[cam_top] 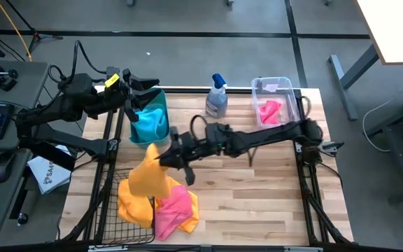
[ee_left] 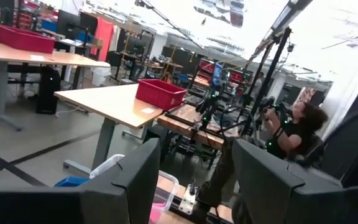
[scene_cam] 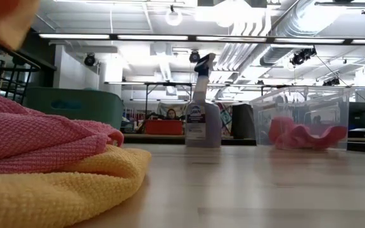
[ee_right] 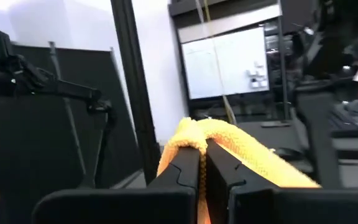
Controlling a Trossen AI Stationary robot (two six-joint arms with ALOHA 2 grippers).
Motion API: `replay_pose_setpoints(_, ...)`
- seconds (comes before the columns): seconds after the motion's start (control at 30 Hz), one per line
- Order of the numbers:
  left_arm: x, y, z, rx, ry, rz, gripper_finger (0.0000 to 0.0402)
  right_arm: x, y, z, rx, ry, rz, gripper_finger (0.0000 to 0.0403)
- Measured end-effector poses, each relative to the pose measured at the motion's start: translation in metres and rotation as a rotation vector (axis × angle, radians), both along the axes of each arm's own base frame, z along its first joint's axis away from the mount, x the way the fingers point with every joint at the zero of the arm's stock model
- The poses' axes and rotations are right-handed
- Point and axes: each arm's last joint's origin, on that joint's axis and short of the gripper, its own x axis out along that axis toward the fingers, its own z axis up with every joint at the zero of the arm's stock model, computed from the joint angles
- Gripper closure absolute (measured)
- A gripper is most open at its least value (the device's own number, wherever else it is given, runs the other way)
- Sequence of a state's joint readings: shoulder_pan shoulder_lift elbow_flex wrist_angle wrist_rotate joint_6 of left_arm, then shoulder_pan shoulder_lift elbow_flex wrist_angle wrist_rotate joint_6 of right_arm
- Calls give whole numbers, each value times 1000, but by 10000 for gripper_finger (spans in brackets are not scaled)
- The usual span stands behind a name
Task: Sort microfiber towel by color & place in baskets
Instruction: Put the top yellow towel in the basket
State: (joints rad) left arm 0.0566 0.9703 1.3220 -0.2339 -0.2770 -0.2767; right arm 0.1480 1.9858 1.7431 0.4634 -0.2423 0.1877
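High view: the right gripper [cam_top: 168, 158] is clamped on a yellow microfiber towel [cam_top: 149, 175], which hangs from the fingers above the cloth pile at the table's front left. In the right wrist view the two fingers stand nearly together with a bunched fold of the yellow microfiber towel [ee_right: 229, 140] pinched between them.

Handling, as a judgement: the cloth is light, soft and limp. It will drape and swing, not hold shape. A pinch on a gathered fold near the top edge is the secure hold; a flat edge may slip.

Below the held towel lie another yellow towel [cam_top: 133, 203] and a pink towel [cam_top: 173, 206], overlapping beside the black wire-mesh basket [cam_top: 110, 183]. The teal tub [cam_top: 161, 103] holds a blue towel [cam_top: 145, 127]; the clear bin [cam_top: 261, 85] holds a pink cloth [cam_top: 269, 112].

The left gripper [cam_top: 127, 82] waits above the teal tub, fingers apart and empty.
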Motion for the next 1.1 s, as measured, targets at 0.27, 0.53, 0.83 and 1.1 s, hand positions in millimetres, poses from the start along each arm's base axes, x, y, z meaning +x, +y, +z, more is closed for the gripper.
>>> replay_pose_setpoints(0.27,0,0,0,-1,0,0,211,59,11,-44,51,60,86,403)
replay_pose_setpoints(0.53,0,0,0,-13,-4,-1,211,92,16,-87,125,235,101,403)
replay_pose_setpoints(0.83,0,0,0,-32,-9,-4,211,93,15,-107,178,474,63,308)
replay_pose_setpoints(1.1,3,0,-3,-33,10,-4,211,93,14,-85,343,320,133,138)
